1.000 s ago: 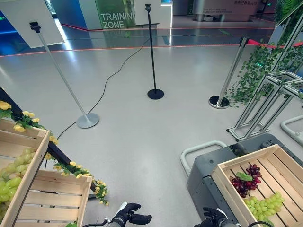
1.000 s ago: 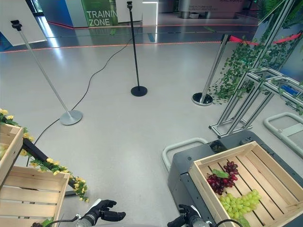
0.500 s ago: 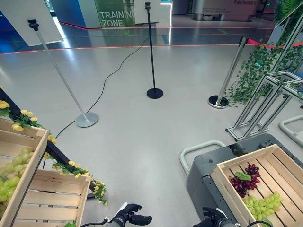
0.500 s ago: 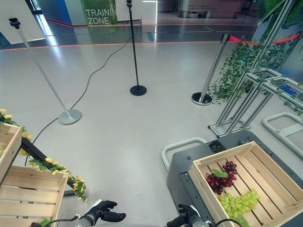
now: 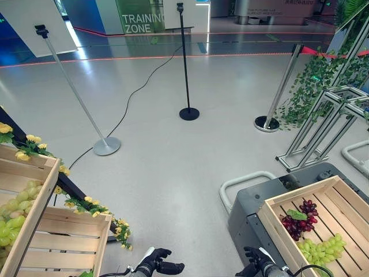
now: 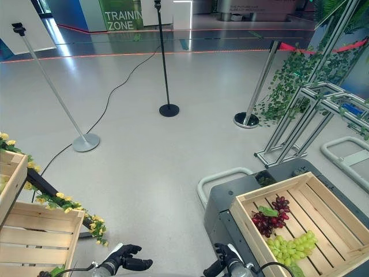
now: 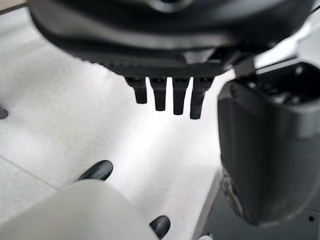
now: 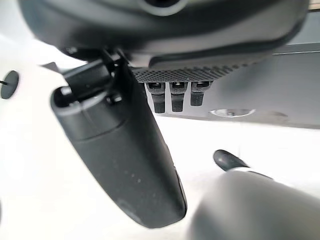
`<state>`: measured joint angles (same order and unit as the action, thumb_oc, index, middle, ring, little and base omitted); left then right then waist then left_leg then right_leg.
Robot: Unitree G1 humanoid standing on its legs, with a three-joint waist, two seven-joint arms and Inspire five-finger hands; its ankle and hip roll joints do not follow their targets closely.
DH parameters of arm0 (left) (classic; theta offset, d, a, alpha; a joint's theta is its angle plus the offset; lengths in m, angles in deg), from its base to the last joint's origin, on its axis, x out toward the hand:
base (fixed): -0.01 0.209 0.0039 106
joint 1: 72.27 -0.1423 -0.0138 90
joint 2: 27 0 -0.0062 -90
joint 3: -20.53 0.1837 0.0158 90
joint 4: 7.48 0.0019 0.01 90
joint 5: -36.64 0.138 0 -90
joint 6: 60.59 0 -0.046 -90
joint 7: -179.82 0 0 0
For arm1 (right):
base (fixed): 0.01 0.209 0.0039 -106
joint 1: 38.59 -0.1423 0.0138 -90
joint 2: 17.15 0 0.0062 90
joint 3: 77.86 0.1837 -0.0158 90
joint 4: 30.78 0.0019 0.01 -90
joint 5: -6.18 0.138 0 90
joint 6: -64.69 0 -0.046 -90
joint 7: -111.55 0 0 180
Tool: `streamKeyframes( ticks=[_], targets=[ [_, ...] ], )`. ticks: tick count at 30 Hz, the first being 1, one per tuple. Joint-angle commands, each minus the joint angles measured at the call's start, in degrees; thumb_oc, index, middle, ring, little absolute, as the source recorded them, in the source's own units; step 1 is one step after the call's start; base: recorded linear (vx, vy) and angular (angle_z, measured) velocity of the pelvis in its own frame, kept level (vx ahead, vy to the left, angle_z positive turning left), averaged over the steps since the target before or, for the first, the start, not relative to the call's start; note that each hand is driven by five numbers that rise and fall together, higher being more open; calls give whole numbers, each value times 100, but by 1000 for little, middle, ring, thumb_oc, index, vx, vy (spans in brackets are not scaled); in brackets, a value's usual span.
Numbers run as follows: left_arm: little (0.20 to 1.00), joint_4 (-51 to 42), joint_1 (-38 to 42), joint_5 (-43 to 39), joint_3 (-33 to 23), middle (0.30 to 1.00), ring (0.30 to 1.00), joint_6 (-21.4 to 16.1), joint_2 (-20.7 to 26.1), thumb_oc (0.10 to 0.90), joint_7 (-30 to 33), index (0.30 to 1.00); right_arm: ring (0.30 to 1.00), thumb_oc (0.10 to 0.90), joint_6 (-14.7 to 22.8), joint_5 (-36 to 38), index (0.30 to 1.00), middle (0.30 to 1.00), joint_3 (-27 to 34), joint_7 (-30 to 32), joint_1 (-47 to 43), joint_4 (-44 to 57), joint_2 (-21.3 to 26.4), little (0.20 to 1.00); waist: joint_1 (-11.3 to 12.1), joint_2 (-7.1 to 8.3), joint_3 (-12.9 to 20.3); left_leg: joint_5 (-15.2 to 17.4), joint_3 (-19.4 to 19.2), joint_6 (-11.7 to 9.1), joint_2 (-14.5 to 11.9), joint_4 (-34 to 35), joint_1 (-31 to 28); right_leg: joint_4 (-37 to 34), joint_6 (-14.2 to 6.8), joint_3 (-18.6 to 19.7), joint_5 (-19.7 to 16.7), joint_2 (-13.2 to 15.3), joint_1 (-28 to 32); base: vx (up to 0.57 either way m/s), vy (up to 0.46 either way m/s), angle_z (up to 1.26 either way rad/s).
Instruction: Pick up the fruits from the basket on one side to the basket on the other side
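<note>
Down at the view's near edge: left hand [image 5: 157,265] and right hand [image 5: 256,264] hang low over the floor [image 5: 173,156], both holding nothing
Left hand fingers: in its wrist view the fingers [image 7: 173,99] stand in a straight row with the thumb apart from them, nothing between, only floor past them
Right hand fingers: likewise straight and relaxed [image 8: 172,96], thumb standing clear, a grey surface beyond them
Fruit on the right: purple grapes [image 5: 300,218] and green grapes [image 5: 319,249] lie touching in the right crate [image 5: 275,202], which sits on a grey cart [image 5: 251,203]
Fruit on the left: another bunch of green grapes [image 5: 12,216] lies in the upper left crate [image 5: 36,206]; the lower left crate [image 5: 69,242] beside it shows bare slats
Trim: yellow flowers [image 5: 86,205] run along the left stand
Step in hand: no grasp begun; both hands are between the two sides, the right one just beside the right crate's near corner
Which way the fruit goes: cannot tell from these views
Next move calls for: if the right crate is the source, lifting the right hand over the crate wall, spreading over a bunch and closing softly round it so the grapes are not crushed or shed
</note>
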<state>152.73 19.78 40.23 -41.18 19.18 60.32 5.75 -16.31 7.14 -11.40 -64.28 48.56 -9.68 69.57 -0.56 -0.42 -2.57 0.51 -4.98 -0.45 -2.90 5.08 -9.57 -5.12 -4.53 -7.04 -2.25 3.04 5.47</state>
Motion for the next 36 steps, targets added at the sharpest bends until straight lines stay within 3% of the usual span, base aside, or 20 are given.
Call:
streamKeyframes(
  ticks=[1, 10, 18, 21, 31, 36],
  targets=[
    [900, -80, 280, -188, 37, 900, 900, -250, -196, 800, 179, 900, 900, 800, 1024, 422, 900, 900, -142, 714, -577, 583, 98, 900, 66, 205, -255, 114, 181, 112, 244, -8, 62, 12, 52, 242, -96, -27, 126, 0, 0, 0],
    [900, -314, 28, -137, -114, 900, 900, -272, -72, 800, 248, 900, 900, 800, 1704, 16, 900, 900, 162, 1558, -397, 2629, 618, 900, -128, 210, -260, 150, 5, 120, 206, -8, 60, 12, 22, 361, -117, -50, 50, -5, -3, -1],
    [900, -460, -159, 92, -338, 900, 900, -168, 71, 800, 170, 900, 900, 800, 1947, 623, 900, 900, 850, 1710, -237, 3913, 923, 900, -266, 241, -274, 165, -156, 118, 143, -8, 31, 12, 13, 488, -123, -70, 11, 4, -25, -10],
    [900, -500, -243, 191, -378, 900, 900, -174, 130, 800, 127, 900, 900, 800, 2033, 511, 900, 900, 1258, 1897, -157, 4307, 1097, 900, -327, 243, -288, 160, -222, 118, 128, -8, 39, 12, -11, 521, -153, -66, -27, 8, -8, -8],
    [900, -538, -339, 403, -339, 900, 900, -165, 162, 800, 197, 900, 900, 800, 1649, -235, 900, 900, 2106, 2557, -111, 4601, 1844, 900, -478, 297, -383, 166, -439, 107, 69, -8, 132, 12, -113, 604, -276, 0, -220, 14, 10, -8],
    [900, -705, -97, 335, -113, 900, 900, -115, 257, 800, 222, 900, 900, 800, 1132, -1010, 900, 900, 2236, 3208, -330, 4773, 2339, 900, -528, 310, -626, 86, -469, 109, 47, -8, 429, 12, -208, 700, -462, 54, -579, -76, -15, -22]
  ],
)
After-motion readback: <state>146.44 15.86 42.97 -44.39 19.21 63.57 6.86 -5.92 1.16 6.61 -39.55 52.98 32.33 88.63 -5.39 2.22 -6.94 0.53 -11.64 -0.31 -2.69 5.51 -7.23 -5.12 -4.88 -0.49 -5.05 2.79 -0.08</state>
